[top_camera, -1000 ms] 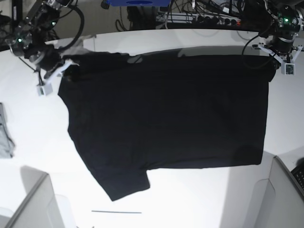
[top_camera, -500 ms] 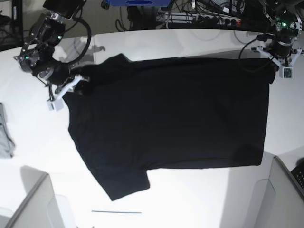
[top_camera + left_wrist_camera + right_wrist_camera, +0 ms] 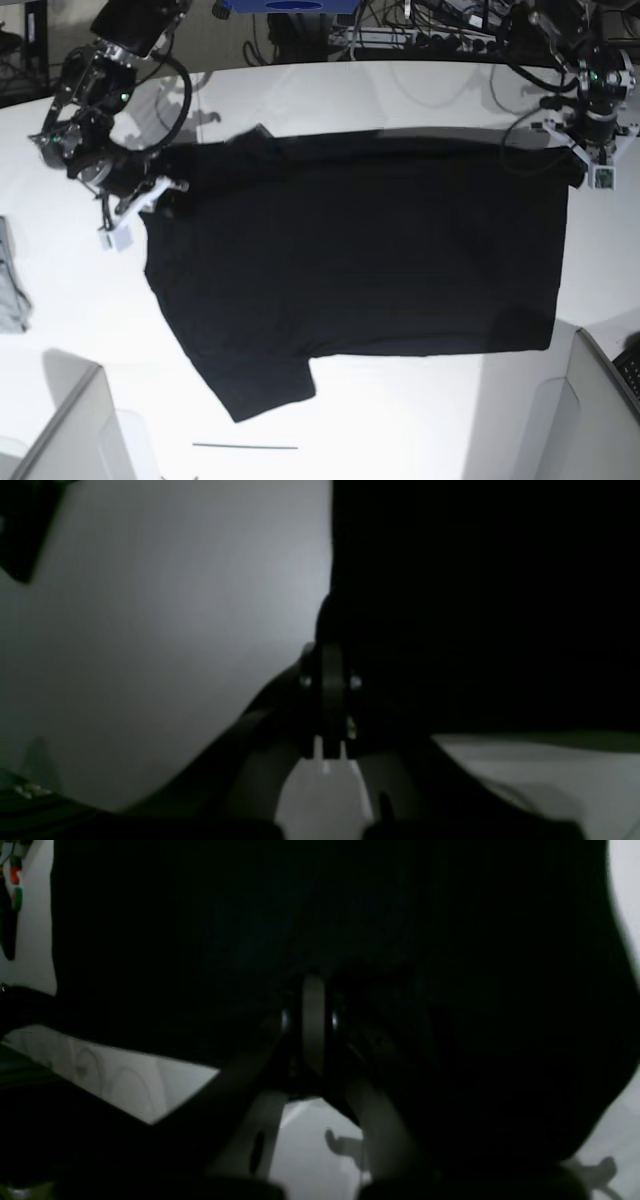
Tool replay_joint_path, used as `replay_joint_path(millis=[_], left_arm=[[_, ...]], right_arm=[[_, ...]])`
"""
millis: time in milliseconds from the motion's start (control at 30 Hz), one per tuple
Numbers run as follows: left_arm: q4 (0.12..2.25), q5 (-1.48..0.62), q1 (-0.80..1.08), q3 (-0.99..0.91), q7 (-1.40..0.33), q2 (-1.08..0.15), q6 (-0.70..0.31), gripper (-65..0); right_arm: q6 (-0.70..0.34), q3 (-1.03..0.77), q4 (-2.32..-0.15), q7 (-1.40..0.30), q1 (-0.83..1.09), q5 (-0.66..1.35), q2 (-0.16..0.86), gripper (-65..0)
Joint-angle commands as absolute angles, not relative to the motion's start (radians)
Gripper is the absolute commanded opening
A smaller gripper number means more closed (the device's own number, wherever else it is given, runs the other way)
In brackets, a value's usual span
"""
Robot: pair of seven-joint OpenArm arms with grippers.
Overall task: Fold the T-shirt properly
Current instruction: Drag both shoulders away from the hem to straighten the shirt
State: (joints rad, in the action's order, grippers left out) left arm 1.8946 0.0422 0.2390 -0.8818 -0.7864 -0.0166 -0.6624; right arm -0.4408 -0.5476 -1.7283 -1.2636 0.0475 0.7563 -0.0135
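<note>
From the left wrist, the left gripper [image 3: 327,680] is closed on the edge of the T-shirt [image 3: 475,605].

From the right wrist, the right gripper [image 3: 312,1020] seems closed on the same dark cloth.

From the base, the shirt lies spread on the white table [image 3: 400,420], held at two far corners.

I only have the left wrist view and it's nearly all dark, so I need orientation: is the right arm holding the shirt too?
Observer: Yes. The right gripper is shut on the T-shirt at a far corner.
Operator: And the shirt overall?
Observer: It is spread mostly flat on the white table, one sleeve pointing toward the near edge.
Operator: Anything else around?
Observer: A small grey cloth lies at the table's edge, apart from the shirt.
</note>
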Motion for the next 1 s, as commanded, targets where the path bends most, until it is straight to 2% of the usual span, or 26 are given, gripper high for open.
replay_joint_path(millis=[0, 233, 667, 833, 967], left_arm=[[1.9, 0.059, 0.222, -0.885, -0.768, -0.027, -0.664, -65.0], [1.845, 0.125, 0.183, -0.799, -0.762, -0.028, -0.659, -65.0], [1.813, 0.125, 0.156, -0.802, -0.763, -0.03, -0.657, -65.0], [1.813, 0.125, 0.156, -0.796, -0.762, -0.03, -0.601, -65.0], [1.811, 0.125, 0.133, -0.794, -0.762, -0.03, -0.596, -65.0]], right_arm=[[-0.44, -0.549, -1.744, -1.248, 0.024, 0.779, -0.004, -65.0], [-0.438, -0.549, -1.678, -1.248, -0.008, 0.779, -0.004, -65.0], [-0.438, -0.545, -1.58, -1.199, -0.054, 0.779, 0.016, -65.0], [-0.438, -0.545, -1.538, -1.199, -0.097, 0.779, 0.016, -65.0], [-0.438, -0.545, -1.498, -1.199, -0.125, 0.779, 0.016, -65.0]])
